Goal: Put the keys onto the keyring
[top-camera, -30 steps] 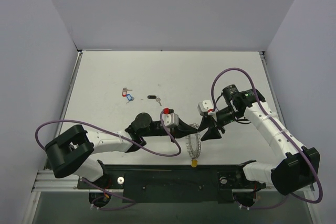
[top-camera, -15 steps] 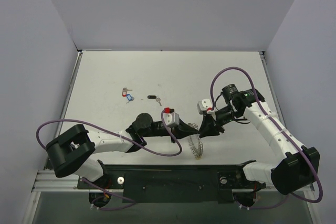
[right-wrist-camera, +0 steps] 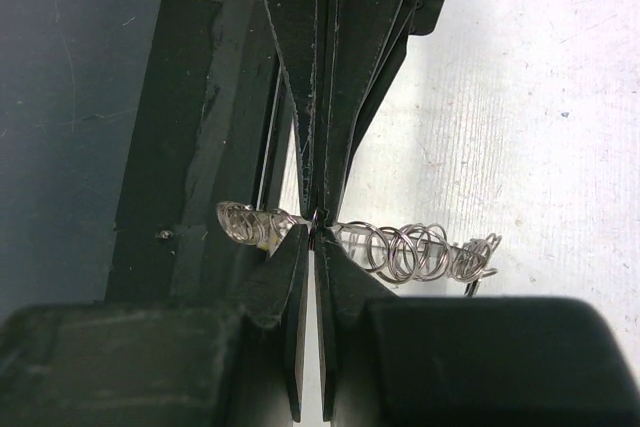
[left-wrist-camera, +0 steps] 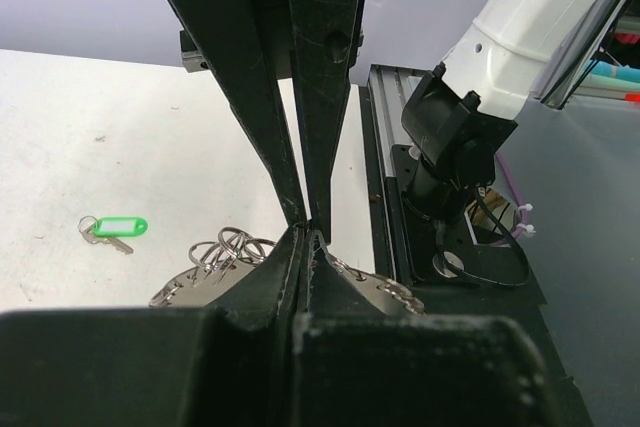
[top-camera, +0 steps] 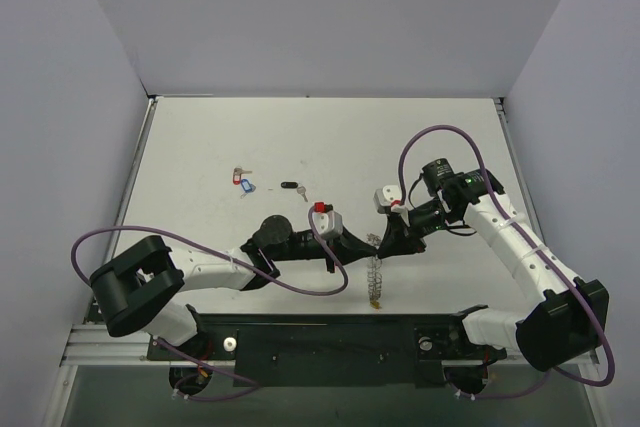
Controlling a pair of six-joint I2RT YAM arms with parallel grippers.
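Note:
The keyring (top-camera: 375, 275) hangs edge-on between the two arms, its small metal loops (right-wrist-camera: 415, 250) fanned out along the rim. My left gripper (top-camera: 366, 244) is shut on the ring's top edge, and the ring (left-wrist-camera: 205, 265) spreads to both sides of its fingertips. My right gripper (top-camera: 384, 242) meets it tip to tip and is shut on the same edge (right-wrist-camera: 314, 219). Red and blue keys (top-camera: 241, 181) and a black key (top-camera: 290, 186) lie on the table to the far left. A green-tagged key (left-wrist-camera: 118, 227) lies on the table beyond the ring.
The black base rail (top-camera: 330, 337) runs along the near table edge just below the hanging ring. The right arm's base mount (left-wrist-camera: 455, 162) stands well to the right of the grippers. Purple cables (top-camera: 300, 285) loop near both wrists.
The right gripper has closed its jaws on the keyring's edge. The ring has swung from a tilted, open face to hanging edge-on. The left gripper has stayed shut on it.

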